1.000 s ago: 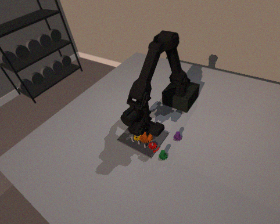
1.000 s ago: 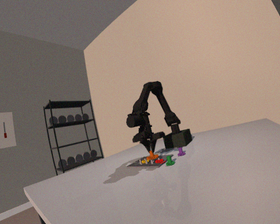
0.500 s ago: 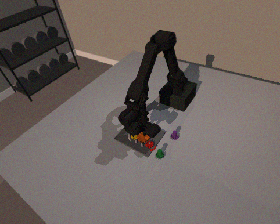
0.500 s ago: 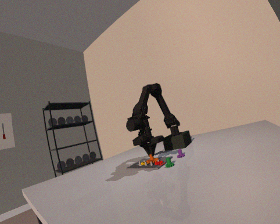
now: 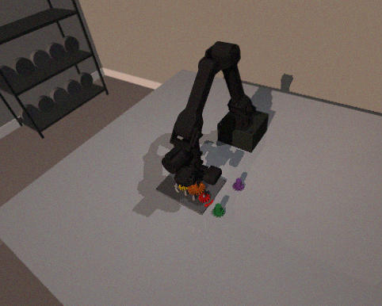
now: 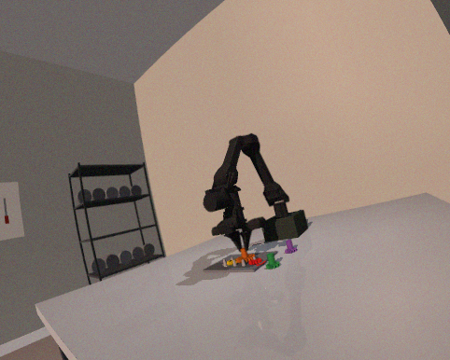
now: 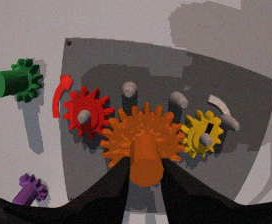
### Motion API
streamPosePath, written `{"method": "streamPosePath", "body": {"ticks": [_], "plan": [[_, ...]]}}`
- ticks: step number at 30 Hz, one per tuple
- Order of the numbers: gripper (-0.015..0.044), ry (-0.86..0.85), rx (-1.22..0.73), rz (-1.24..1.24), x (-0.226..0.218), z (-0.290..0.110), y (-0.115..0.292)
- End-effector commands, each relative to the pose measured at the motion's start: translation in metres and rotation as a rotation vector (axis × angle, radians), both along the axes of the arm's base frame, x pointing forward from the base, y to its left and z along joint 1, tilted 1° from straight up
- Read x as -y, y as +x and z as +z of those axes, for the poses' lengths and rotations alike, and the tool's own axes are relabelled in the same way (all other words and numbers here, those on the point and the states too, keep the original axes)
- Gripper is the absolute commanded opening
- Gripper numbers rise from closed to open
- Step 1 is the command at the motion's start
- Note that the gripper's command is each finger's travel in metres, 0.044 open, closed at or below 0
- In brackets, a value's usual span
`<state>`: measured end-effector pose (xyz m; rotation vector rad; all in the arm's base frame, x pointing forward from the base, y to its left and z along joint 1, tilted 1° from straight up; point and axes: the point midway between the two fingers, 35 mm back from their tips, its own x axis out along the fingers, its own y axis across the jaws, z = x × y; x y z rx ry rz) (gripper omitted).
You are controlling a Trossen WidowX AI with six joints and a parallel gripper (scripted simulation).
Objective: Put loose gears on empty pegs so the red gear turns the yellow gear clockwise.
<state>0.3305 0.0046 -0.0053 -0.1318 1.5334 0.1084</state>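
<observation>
The grey board (image 5: 167, 187) (image 6: 214, 269) (image 7: 87, 55) carries the red gear (image 5: 204, 197) (image 6: 255, 262) (image 7: 95, 106) and the yellow gear (image 5: 182, 187) (image 6: 229, 263) (image 7: 199, 127) with its black stripe. My gripper (image 7: 145, 163) is shut on the knob of the large orange gear (image 5: 196, 189) (image 6: 245, 256) (image 7: 142, 131). The orange gear is over the board between the red and yellow gears, its teeth at the edges of both in the wrist view. It hides whatever peg is under it; whether it sits flat cannot be told. Bare pegs (image 7: 129, 89) show beyond it, one more (image 7: 178, 100) beside that.
The green gear (image 5: 219, 210) (image 6: 272, 261) (image 7: 29, 80) stands on the table beside the board's red-gear side. The purple gear (image 5: 238, 185) (image 6: 290, 246) (image 7: 34, 188) stands there too, nearer the arm's base. Another bare peg (image 7: 230, 122) rises beside the yellow gear.
</observation>
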Motion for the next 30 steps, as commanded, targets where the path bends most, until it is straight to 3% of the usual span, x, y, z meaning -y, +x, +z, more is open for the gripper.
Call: {"method": "streamPosePath", "body": {"ticks": [1,30], "plan": [[0.0000,-0.003,-0.001,0.032,0.0009,-0.0016,0.0005],[0.0000,0.007,0.003,-0.261,0.0003,-0.0054,0.0014]]}}
